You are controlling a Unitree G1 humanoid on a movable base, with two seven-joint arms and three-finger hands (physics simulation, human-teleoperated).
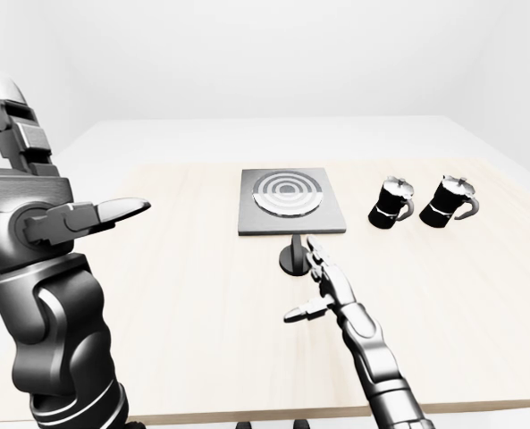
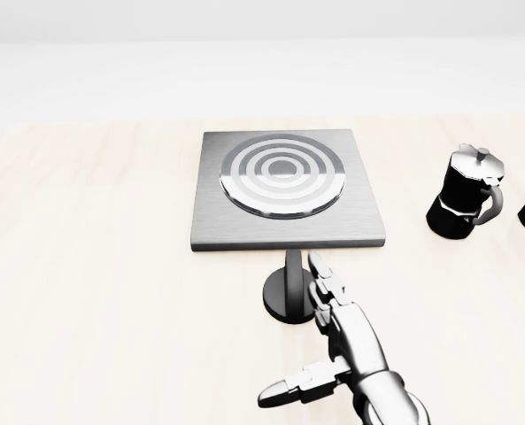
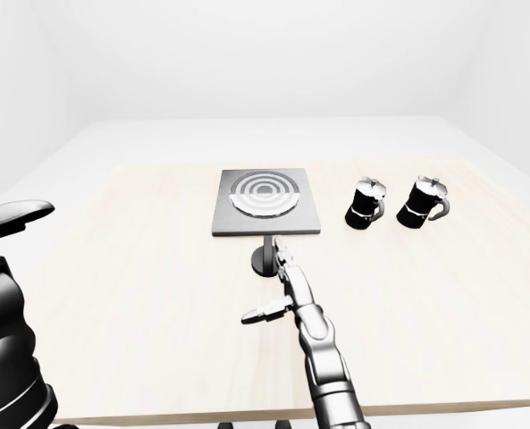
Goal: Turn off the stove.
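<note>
The stove (image 2: 284, 186) is a grey square plate with a ringed burner, lying on the light wooden table (image 2: 94, 266). Just below it in the head view stands its black round knob (image 2: 287, 297) on a short stem. My right hand (image 2: 308, 329) reaches up from the bottom of the view. It is open, its straight fingers (image 2: 326, 283) lie along the knob's right edge, and its thumb (image 2: 284, 390) is spread to the left. Whether the fingers touch the knob I cannot tell. My left hand (image 1: 68, 156) is raised at the left of the left-eye view, open, far from the stove.
Two black moka pots (image 1: 391, 203) (image 1: 448, 201) stand to the right of the stove. The table's near edge (image 1: 247, 416) runs along the bottom of the eye views. White floor and walls surround the table.
</note>
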